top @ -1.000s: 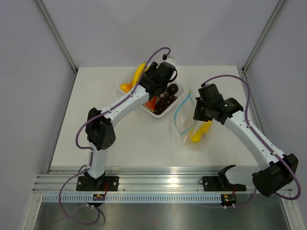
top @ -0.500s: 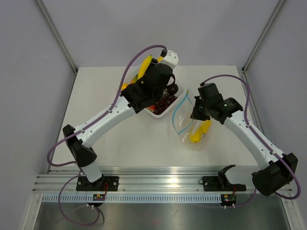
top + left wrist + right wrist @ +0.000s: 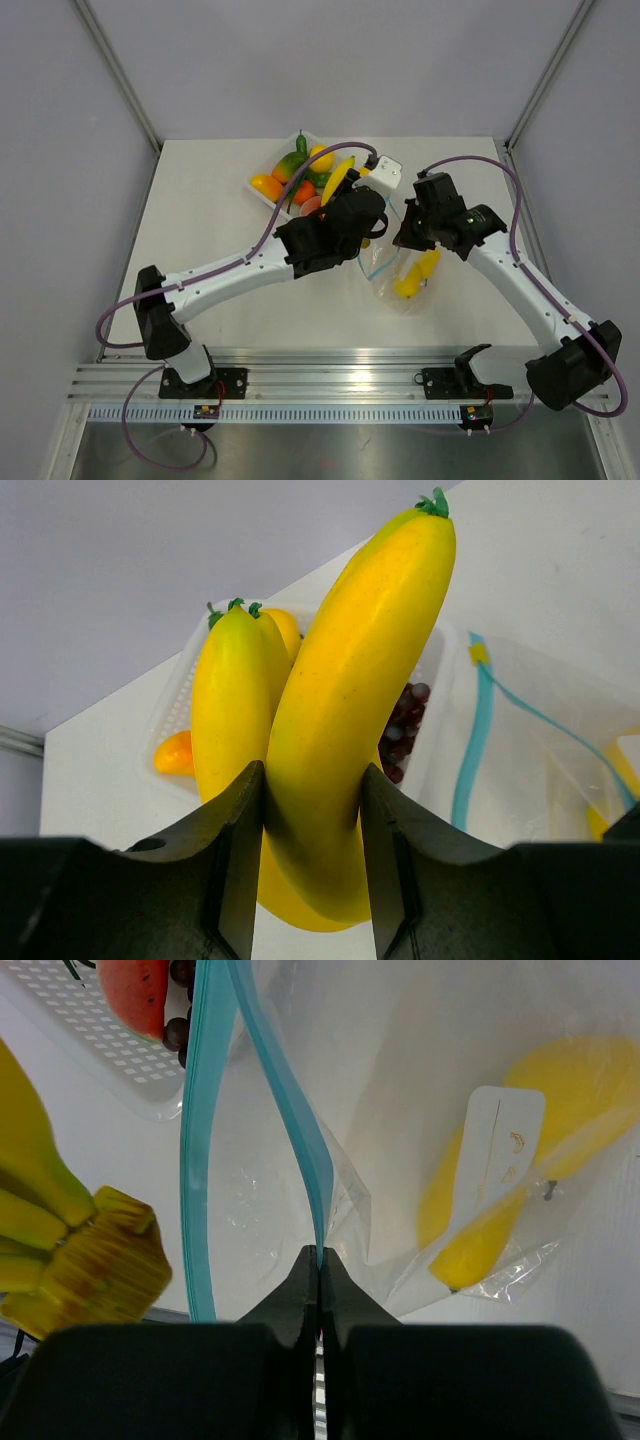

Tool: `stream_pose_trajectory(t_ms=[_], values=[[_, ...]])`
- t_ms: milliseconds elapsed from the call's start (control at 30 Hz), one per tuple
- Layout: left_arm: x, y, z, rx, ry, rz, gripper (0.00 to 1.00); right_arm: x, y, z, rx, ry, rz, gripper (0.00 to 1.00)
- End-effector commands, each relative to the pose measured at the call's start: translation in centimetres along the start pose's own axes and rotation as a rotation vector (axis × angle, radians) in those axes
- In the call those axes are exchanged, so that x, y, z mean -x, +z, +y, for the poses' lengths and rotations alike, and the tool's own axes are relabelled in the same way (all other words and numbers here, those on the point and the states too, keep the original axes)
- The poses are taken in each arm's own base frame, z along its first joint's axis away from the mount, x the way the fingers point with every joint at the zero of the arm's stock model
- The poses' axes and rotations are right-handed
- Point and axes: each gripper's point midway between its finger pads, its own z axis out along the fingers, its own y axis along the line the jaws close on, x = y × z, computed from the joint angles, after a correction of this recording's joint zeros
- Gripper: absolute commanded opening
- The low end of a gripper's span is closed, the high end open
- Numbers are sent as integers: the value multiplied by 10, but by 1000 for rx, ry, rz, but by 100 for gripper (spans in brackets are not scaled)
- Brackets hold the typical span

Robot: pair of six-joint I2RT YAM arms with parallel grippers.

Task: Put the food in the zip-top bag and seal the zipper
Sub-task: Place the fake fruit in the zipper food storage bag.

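now, far left on the table (image 3: 200, 200): a white perforated tray (image 3: 258, 192) with orange, green and yellow toy pieces in the top view, dark grapes (image 3: 402, 732) at its near-right corner in the left wrist view.

next, just right of the tray: left gripper (image 3: 312, 780) clamped on a bunch of yellow bananas (image 3: 350, 680), both fingers pressed against the lower part of the fruit, green stem tips pointing up and away from the camera. held up off the table, over the tray's right side and near the bag's mouth.

then, right of centre: the zip-top bag (image 3: 392, 285), clear and crinkled, lying on the table with its mouth towards the tray. mouth parted, the two light-blue runs of the zipper (image 3: 290, 1130) close together towards the tray and spread apart towards the gripper, only one at the pinch in the right wrist view. inside, a yellow piece (image 3: 560, 1110) at the end away from the mouth, partly behind a white label on the plastic. beyond the mouth in that view, a corner of the tray with a red watermelon slice (image 3: 140, 990).

lastly, at the bag's right side: right gripper (image 3: 318, 1260), jaws closed tight on the zipper strip, pinching one lip and holding it raised off the table.
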Motion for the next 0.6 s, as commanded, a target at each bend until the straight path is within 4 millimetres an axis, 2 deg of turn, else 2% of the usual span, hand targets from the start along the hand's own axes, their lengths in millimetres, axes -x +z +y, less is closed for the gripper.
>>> stream_pose_trajectory(t_ms=[0, 133, 200, 300, 567], values=[[40, -14, -2, 17, -206, -138, 0, 8, -10, 11, 54, 18, -48, 0], [37, -13, -22, 20, -230, -157, 0, 5, -14, 15, 85, 30, -45, 0], [31, -13, -38, 8, -211, -149, 0, 5, -17, 18, 102, 38, -51, 0], [23, -15, -50, 25, -232, -137, 0, 5, -20, 20, 121, 52, -60, 0], [1, -15, -47, 102, -252, -128, 0, 6, -30, 34, 206, 110, -78, 0]])
